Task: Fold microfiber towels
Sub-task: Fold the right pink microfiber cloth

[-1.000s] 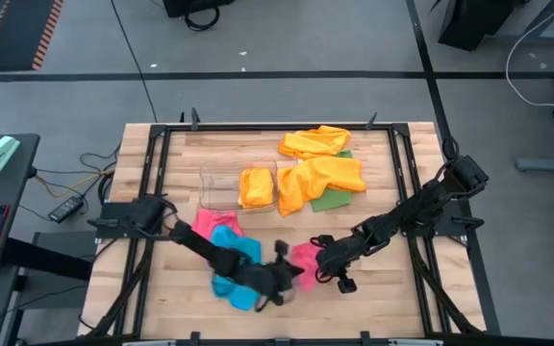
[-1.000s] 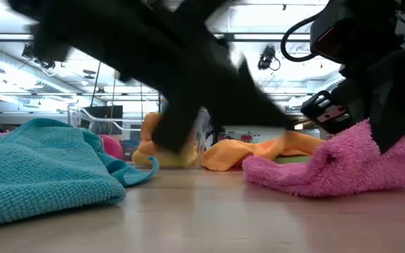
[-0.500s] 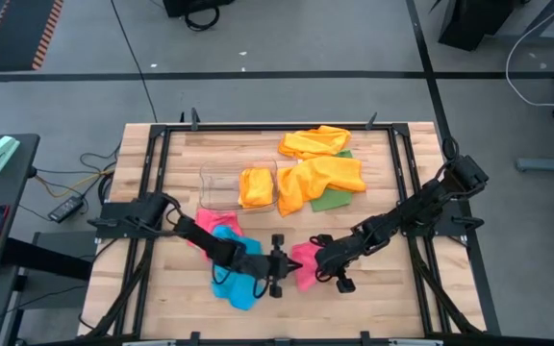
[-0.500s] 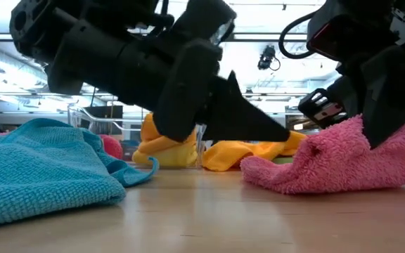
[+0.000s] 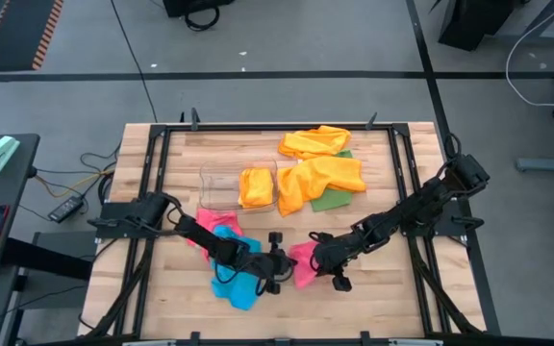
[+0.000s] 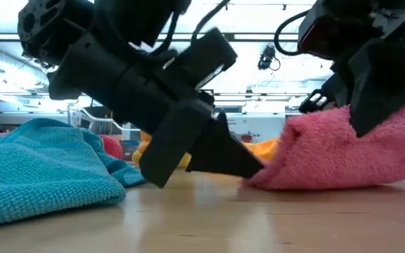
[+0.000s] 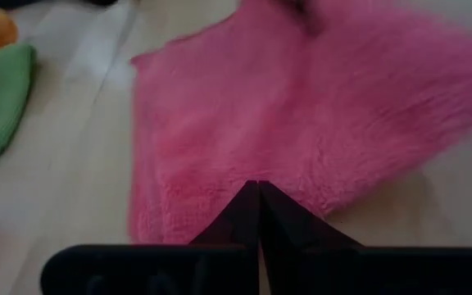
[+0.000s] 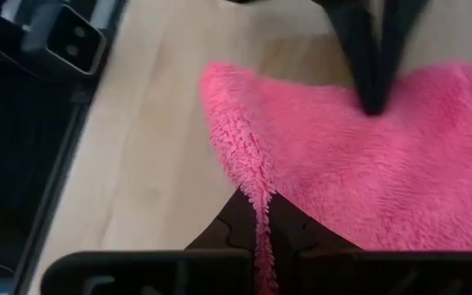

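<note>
1. The pink microfiber towel (image 5: 303, 263) is found near the front edge of the wooden table (image 5: 383, 298), roughly at the middle, bunched up and partly lifted off the wood on its right side.
2. An edge of that pink towel is pinched by the right gripper (image 8: 262, 215), fingers clamped together on the fabric; in the right wrist view a thin ridge of pink pile is seen squeezed between the two dark fingers.
3. The left gripper (image 7: 258, 199) is pressed tip-first against the pink towel's left edge, fingers closed together with nothing seen between them. In the low view its pointed tip is down at the tabletop, touching the towel.
4. A blue towel (image 5: 231, 281) is spread in a heap just left of the pink one, under the left arm, with another pink cloth (image 5: 203, 225) peeking out behind it.
5. Farther back, a clear plastic bin (image 5: 221, 187) is set near the middle, with a folded orange towel (image 5: 257, 187) at its right end.
6. Two more orange towels (image 5: 320, 163) are crumpled to the right of the bin, and a green towel (image 5: 333, 199) is partly covered by them.
</note>
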Controlling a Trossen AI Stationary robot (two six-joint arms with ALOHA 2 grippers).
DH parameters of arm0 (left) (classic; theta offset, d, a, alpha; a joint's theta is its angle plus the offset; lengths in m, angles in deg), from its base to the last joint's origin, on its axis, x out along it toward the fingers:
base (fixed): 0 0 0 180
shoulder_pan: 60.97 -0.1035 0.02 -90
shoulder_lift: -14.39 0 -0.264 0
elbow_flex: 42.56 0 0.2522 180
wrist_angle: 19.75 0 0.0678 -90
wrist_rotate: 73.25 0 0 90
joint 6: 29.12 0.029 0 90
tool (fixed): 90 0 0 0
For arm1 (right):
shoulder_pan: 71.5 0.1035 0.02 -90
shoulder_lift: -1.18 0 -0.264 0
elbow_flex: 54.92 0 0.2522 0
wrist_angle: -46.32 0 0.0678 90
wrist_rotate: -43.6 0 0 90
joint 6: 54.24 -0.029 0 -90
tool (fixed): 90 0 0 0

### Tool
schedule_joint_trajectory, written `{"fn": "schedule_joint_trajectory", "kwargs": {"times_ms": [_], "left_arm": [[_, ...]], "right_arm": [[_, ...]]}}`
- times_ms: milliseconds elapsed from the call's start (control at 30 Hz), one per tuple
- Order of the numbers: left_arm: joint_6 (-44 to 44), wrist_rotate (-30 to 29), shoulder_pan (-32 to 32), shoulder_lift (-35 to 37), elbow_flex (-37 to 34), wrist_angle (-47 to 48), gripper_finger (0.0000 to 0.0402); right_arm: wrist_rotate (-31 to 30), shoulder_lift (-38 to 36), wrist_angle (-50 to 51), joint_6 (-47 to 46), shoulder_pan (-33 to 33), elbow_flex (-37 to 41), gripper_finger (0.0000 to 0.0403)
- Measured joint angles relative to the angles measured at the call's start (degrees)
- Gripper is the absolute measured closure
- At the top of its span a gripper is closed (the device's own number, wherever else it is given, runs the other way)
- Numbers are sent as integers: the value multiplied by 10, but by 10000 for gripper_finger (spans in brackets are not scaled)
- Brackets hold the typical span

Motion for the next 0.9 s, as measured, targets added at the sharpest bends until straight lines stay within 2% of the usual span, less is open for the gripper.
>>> {"fn": "schedule_joint_trajectory", "kwargs": {"times_ms": [167,433,700,900], "left_arm": [[0,2,3,0,0,3,377],[15,-2,-6,0,0,21,393],[16,-1,-6,1,1,24,377],[16,0,-6,1,1,25,389]], "right_arm": [[-20,0,11,-8,-18,0,389],[-23,0,14,-1,-44,0,389],[-23,0,16,30,-87,1,389],[-23,7,35,41,-112,6,389]]}}
